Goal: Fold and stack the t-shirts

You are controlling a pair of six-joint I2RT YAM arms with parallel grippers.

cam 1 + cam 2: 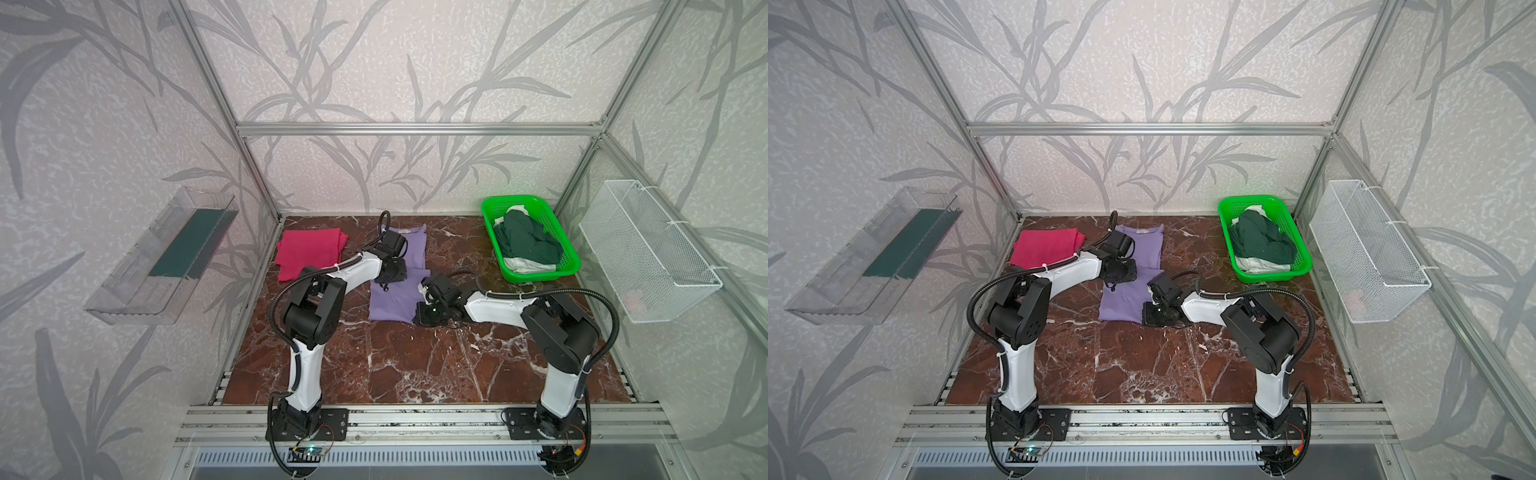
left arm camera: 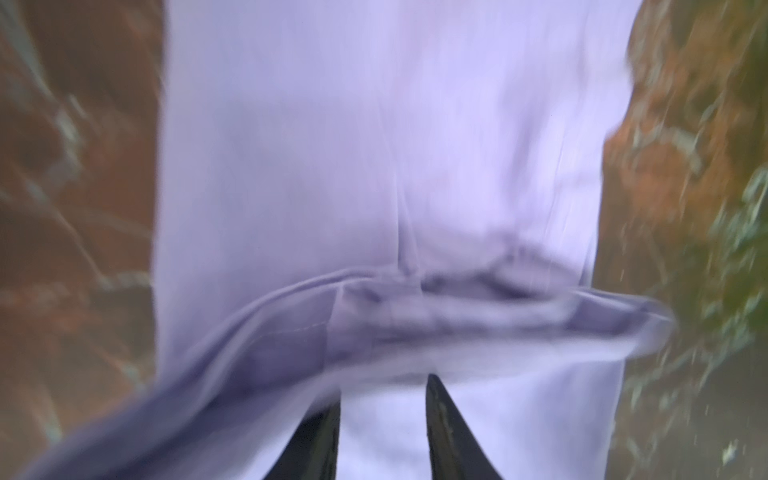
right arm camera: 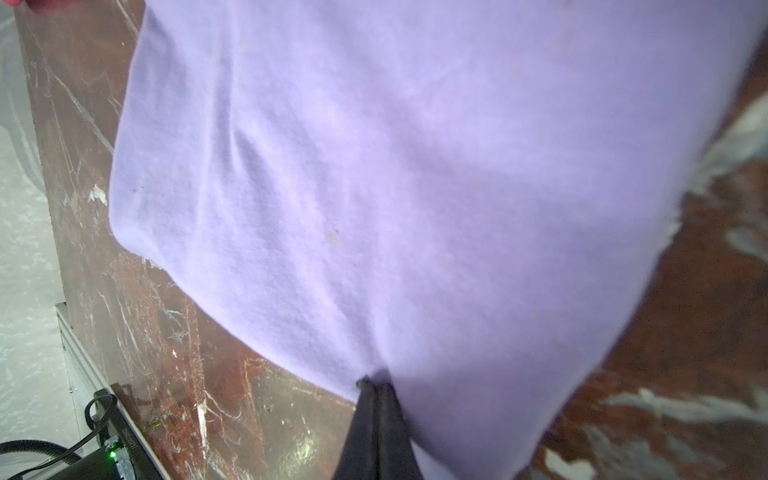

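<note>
Lavender-purple cotton t-shirt (image 1: 392,301) lying part-folded, mid-back on brown marbled tabletop (image 1: 415,365).
Right fingers (image 3: 388,419) pinched shut on its near right edge; left fingers (image 2: 451,436) part-way apart amid raised fold, hold not determinable.

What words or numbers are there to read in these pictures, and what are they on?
No text here can be read.
On the lavender cotton t-shirt, a small white neck label: too small to read.
On the black box at the table edge, in the right wrist view, pale lettering: too blurred to read.
</note>
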